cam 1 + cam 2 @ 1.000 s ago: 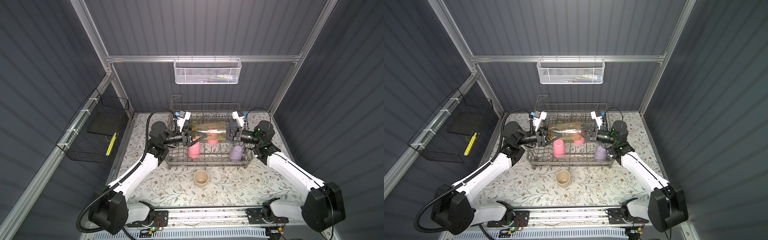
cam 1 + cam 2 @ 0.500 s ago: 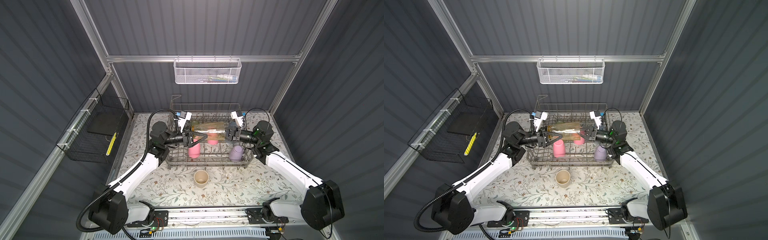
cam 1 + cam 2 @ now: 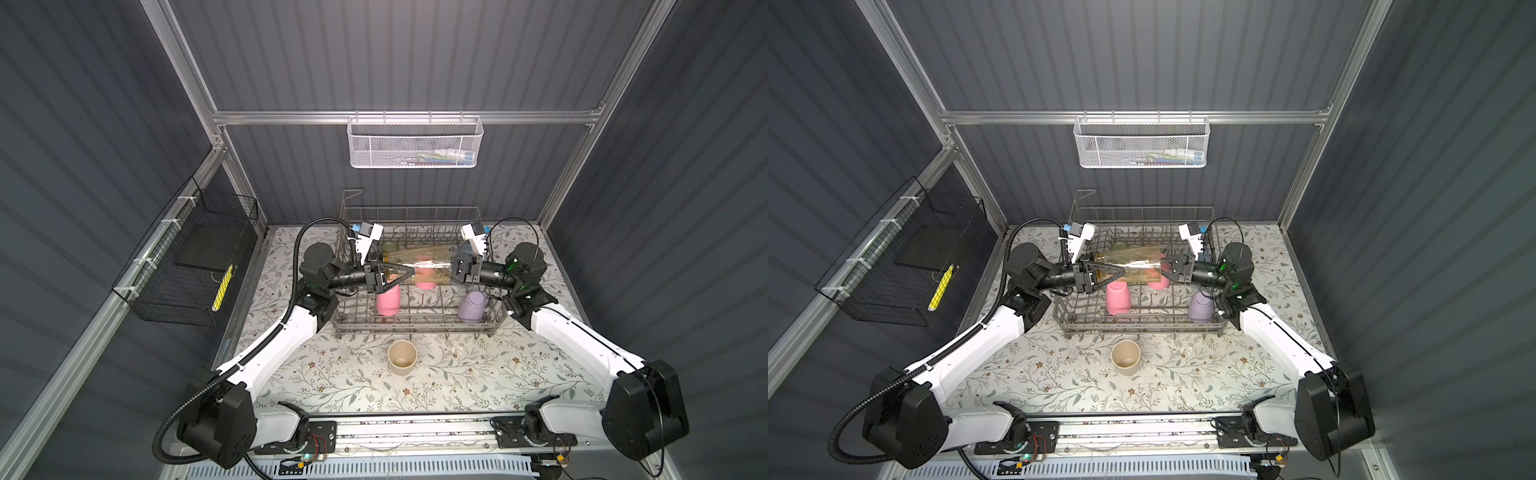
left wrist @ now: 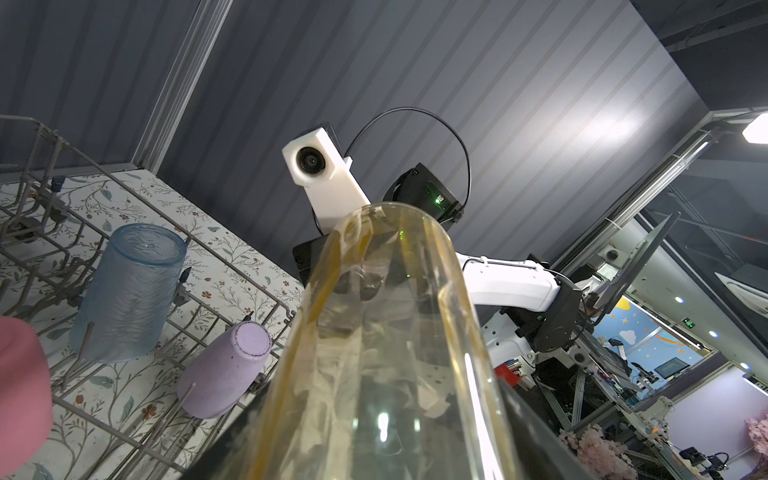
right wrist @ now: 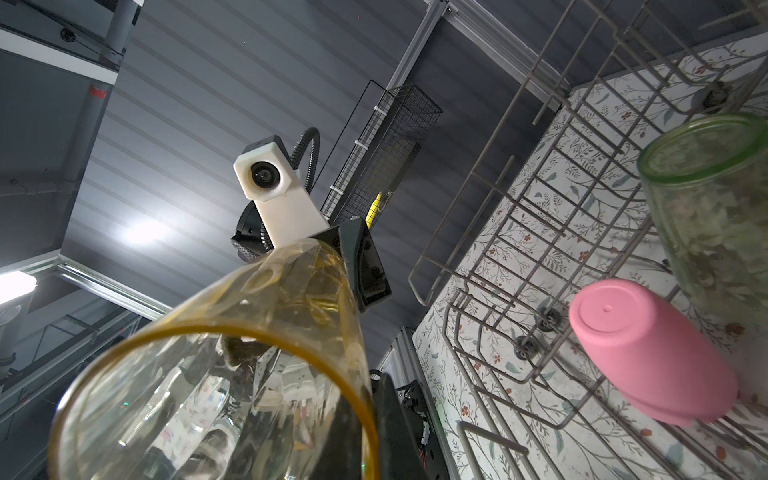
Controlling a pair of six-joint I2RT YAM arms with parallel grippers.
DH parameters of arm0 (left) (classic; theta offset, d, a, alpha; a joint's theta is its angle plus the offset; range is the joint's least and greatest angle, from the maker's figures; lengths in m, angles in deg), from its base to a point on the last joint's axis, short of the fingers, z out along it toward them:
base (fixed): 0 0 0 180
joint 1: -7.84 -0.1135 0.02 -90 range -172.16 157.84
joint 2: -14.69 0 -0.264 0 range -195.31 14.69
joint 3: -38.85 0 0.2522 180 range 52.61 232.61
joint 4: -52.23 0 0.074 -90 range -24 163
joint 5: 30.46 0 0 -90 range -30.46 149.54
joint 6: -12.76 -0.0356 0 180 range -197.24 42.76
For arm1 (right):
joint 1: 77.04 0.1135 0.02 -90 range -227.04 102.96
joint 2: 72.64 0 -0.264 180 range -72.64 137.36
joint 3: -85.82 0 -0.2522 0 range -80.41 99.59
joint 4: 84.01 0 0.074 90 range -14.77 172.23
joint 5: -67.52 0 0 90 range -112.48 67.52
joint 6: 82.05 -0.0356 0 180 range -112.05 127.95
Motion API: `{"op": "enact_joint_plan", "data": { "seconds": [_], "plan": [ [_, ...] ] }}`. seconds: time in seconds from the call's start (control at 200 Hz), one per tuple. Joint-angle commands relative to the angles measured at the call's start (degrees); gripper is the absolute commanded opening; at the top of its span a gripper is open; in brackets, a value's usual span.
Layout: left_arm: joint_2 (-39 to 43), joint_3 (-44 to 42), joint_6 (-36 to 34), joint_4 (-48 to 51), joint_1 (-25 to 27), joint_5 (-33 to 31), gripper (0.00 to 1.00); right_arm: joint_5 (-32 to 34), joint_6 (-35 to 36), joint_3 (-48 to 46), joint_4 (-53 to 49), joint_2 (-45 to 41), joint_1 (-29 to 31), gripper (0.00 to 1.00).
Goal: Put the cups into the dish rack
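Observation:
A see-through amber cup [image 3: 419, 264] [image 3: 1129, 266] lies level in the air above the grey wire dish rack [image 3: 415, 328]. Both grippers hold it. My left gripper [image 3: 399, 275] straddles its base end, fingers against both sides. My right gripper [image 3: 455, 269] is shut on its rim [image 5: 249, 353], one finger inside and one outside. In the rack stand an upturned pink cup [image 3: 388, 301], a second pink cup [image 3: 424, 282], a lilac cup [image 3: 471, 306], a green cup [image 5: 715, 216] and a grey-blue cup [image 4: 129, 291]. A beige cup [image 3: 402, 356] stands upright on the table in front of the rack.
A white mesh basket [image 3: 415, 145] hangs on the back wall. A black wire basket [image 3: 195, 266] hangs on the left wall. The floral table mat [image 3: 332, 374] lies under the rack, and both arms reach in over the rack's short sides.
The amber cup stays level between the two grippers. The right arm has edged a little towards the left, and the cup has shifted slightly with it.

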Motion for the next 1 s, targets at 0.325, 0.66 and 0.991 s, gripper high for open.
{"op": "enact_joint_plan", "data": {
  "seconds": [0.325,0.66,0.991],
  "plan": [
    [1.41,0.02,-0.73,-2.37,0.27,-0.77,0.58,-1.28,1.05,-1.39,0.13,-1.53,-0.88,0.29],
    [1.65,2.02,-5.31,4.96,0.24,-2.78,0.57,-1.42,3.85,-3.47,-5.36,-7.79,-5.81,0.38],
    [-3.37,17.45,-25.45,44.99,0.68,-13.95,0.54,23.67,35.76,6.91,-56.52,-20.27,-11.88,0.4]
  ]
}}
